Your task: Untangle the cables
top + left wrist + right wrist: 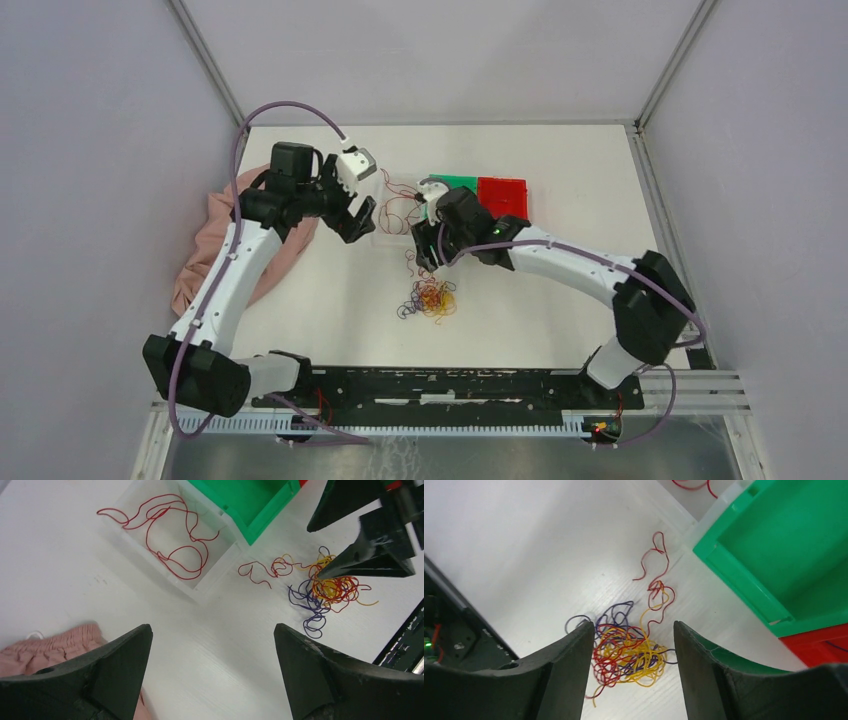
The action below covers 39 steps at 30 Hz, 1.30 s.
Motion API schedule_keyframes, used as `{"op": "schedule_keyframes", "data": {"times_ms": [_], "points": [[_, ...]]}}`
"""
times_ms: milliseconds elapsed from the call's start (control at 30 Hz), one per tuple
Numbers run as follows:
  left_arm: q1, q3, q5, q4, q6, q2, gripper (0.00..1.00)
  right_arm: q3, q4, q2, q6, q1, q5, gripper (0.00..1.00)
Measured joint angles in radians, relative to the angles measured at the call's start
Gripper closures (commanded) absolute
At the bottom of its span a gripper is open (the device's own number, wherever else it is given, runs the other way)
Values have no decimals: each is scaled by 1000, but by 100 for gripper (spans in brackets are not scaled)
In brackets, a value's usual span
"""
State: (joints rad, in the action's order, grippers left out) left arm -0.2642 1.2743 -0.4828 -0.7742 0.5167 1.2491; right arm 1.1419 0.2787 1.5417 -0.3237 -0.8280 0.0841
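Observation:
The cables form a tangled clump [430, 298] of dark red, yellow-orange and purple wires on the white table. One red strand trails from it toward the bins [656, 565]. A separate dark red cable [170, 535] lies in a clear tray [386, 232]. My right gripper [427, 250] is open and empty, hovering just above and behind the clump [626, 652], which shows between its fingers [574, 665]. My left gripper [357, 222] is open and empty over bare table by the clear tray. The clump [327, 587] lies off to the right in its view.
A green bin [455, 183] and a red bin [502, 195] stand behind the right gripper, next to the clear tray [220, 572]. A pink cloth [215, 250] lies under the left arm. A black rail [450, 385] runs along the near edge.

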Motion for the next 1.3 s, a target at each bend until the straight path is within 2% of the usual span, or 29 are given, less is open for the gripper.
{"op": "schedule_keyframes", "data": {"times_ms": [200,367,567,667,800,867,933,1100,1300], "points": [[102,-12,-35,-1,1,4,3,186,119,261,43,-20,-76,38],[139,-16,-58,-1,0,-5,3,352,162,468,78,-32,-141,40],[140,-20,-85,-1,0,-43,4,403,202,575,100,-34,-177,43],[140,-20,-97,-2,0,-56,4,418,194,584,103,-35,-177,54],[140,-20,-103,-2,0,-72,5,412,164,584,92,-35,-159,85],[140,-20,-104,-2,0,-80,5,398,135,582,85,-34,-145,96],[140,-21,-106,-2,0,-90,5,377,116,571,79,-34,-129,100],[140,-31,-135,-2,0,-108,4,347,110,488,79,-34,-92,100],[140,-80,-221,-1,11,-134,3,339,71,272,81,-34,-16,100]]}}
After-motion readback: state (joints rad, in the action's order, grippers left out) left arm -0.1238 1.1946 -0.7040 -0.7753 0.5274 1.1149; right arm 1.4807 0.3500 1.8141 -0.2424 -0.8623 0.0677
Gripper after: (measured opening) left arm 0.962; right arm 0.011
